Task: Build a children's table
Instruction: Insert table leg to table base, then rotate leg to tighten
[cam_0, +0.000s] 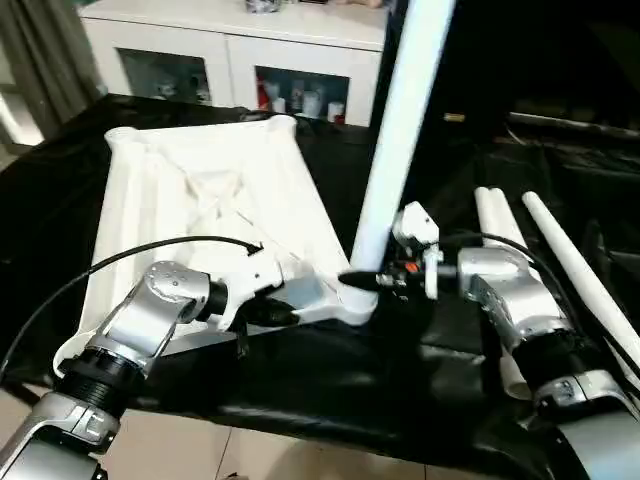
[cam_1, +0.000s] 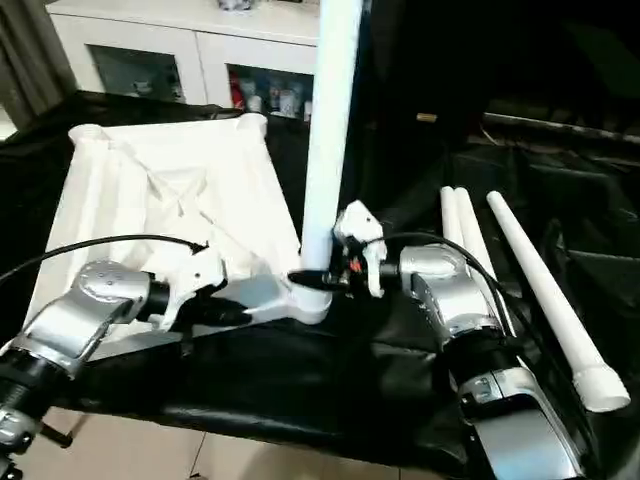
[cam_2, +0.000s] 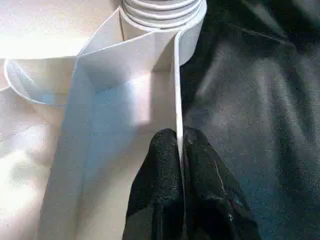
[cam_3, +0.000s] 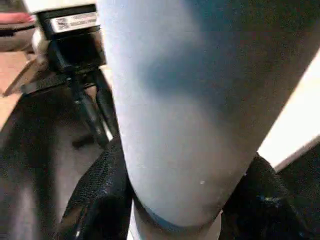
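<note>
At near corner socket: right end effector grips upright leg; left end effector pinches tabletop rim.

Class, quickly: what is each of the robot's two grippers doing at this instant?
Left gripper: shut on the tabletop, pinching its side wall.
Right gripper: shut on the upright leg, near the corner socket.

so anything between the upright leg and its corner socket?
Nothing visible. The upright leg already stands in the corner socket of the tabletop. The right hand grips it just above; the left hand pinches the tabletop's edge wall beside the socket.
</note>
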